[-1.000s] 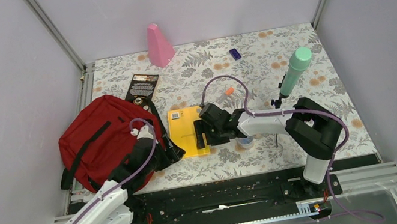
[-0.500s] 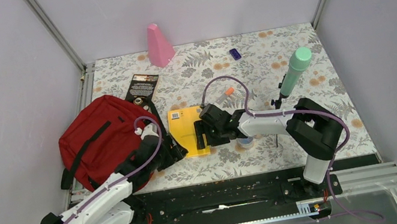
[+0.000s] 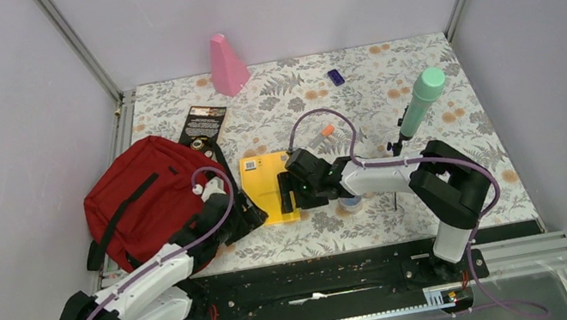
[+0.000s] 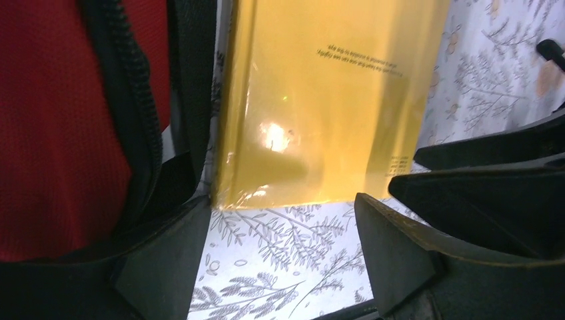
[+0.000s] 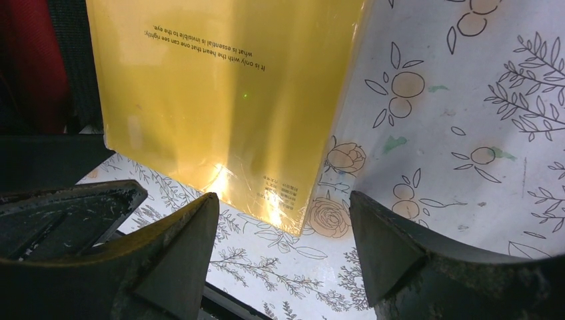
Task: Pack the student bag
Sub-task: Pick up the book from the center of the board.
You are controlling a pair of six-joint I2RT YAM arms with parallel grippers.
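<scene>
From above, the left fingers (image 3: 246,216) stand spread and empty. The bag (image 3: 138,193) lies on the counter (image 3: 386,64) right against their left side, and the yellow book (image 3: 265,182) is just to their right. The right fingers (image 3: 287,194) are spread too, at the book's other edge, so the book sits between the two pairs. A pink cone (image 3: 227,65) stands far beyond them, and a green bottle (image 3: 422,100) is off to the right.

Left wrist: the fingers (image 4: 190,233) gape with nothing between them. The book (image 4: 326,100) lies flat just ahead of the gap. The bag (image 4: 60,133) – red cloth, black zipper – is ahead and to the left, close by the left finger.

Right wrist: the fingers (image 5: 196,223) are wide apart and hold nothing. The book's (image 5: 226,100) near corner is just ahead of the gap, with bare counter (image 5: 466,133) ahead on the right. A strip of the bag (image 5: 23,60) shows far left.
</scene>
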